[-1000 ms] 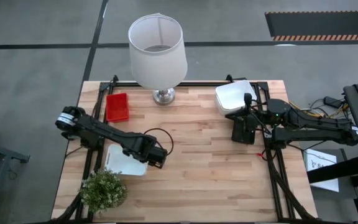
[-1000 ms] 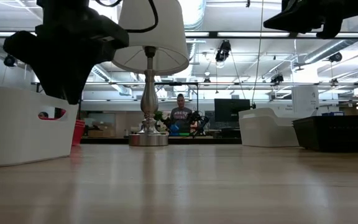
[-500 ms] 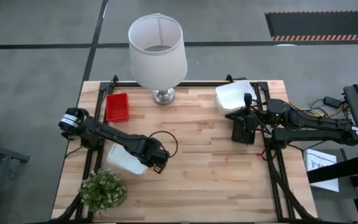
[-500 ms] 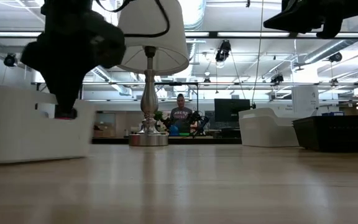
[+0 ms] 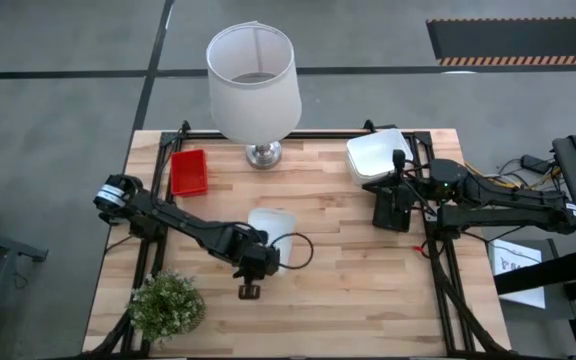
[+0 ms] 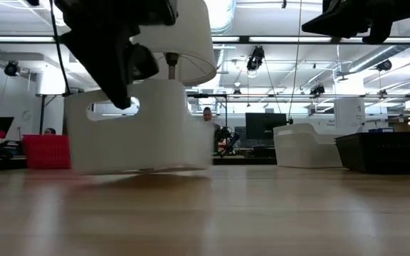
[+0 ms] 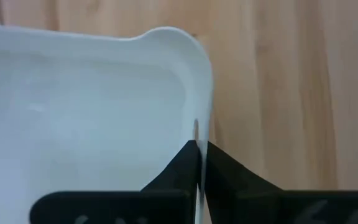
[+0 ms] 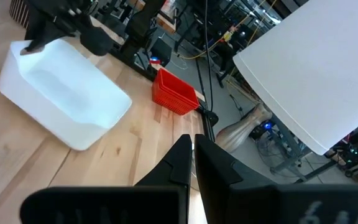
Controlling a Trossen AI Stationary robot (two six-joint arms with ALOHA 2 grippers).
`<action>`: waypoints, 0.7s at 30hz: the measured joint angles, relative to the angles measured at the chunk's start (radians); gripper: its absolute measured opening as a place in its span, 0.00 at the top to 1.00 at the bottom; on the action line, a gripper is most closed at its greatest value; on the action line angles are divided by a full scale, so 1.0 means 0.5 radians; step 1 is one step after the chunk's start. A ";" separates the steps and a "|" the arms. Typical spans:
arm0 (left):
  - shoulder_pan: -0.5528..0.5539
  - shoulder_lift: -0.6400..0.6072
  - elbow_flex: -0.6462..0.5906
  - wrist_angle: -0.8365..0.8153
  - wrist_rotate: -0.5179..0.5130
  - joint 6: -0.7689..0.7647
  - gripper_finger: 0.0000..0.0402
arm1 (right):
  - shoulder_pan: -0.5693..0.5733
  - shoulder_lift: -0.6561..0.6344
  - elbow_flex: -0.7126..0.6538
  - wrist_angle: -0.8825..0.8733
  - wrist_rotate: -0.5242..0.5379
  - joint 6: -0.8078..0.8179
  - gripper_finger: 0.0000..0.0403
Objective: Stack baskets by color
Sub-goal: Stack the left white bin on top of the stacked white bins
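Note:
A white basket (image 5: 271,235) sits near the table's middle, open side up, and shows in the low view (image 6: 141,128) with a handle slot. My left gripper (image 5: 255,262) is shut on it at its near left corner. One red basket (image 5: 189,172) stands at the far left. White baskets (image 5: 378,155) stand stacked at the far right, with black baskets (image 5: 393,208) just in front of them. My right gripper (image 8: 193,146) is shut on nothing and hovers level above the black baskets. My left gripper pinches the rim of one of the white basket's walls (image 7: 199,127), close to a rounded corner, with one finger inside the basket and one outside. The fingers slant down from above. Whether the basket's bottom touches the table, I cannot tell.
A lamp with a large white shade (image 5: 253,75) stands at the far middle on a metal base (image 5: 263,153). A small green plant (image 5: 168,305) occupies the near left corner. Bare wood stretches across the table's middle and near right.
My left gripper has shut on the white basket's wall and rolled at the wrist while shifting slightly toward the table's right. The basket has swung round from the near left, beside the plant, to the table's middle, on the gripper's far right side.

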 joint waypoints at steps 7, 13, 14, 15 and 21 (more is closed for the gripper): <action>0.027 0.000 -0.003 -0.010 -0.119 0.514 1.00 | 0.000 0.000 0.000 0.000 -0.001 0.024 0.97; 0.074 0.000 -0.010 -0.012 -0.229 0.751 0.99 | 0.000 0.000 0.000 0.000 -0.002 0.037 0.97; 0.078 0.000 -0.012 -0.019 -0.239 0.806 0.98 | 0.000 0.000 0.000 0.000 -0.002 0.037 0.97; 0.081 0.000 -0.013 -0.033 -0.247 0.835 0.97 | 0.000 0.000 0.000 0.000 -0.002 0.038 0.97; 0.104 0.000 -0.014 -0.186 -0.287 0.874 0.83 | 0.000 0.000 -0.001 -0.001 -0.002 0.079 0.97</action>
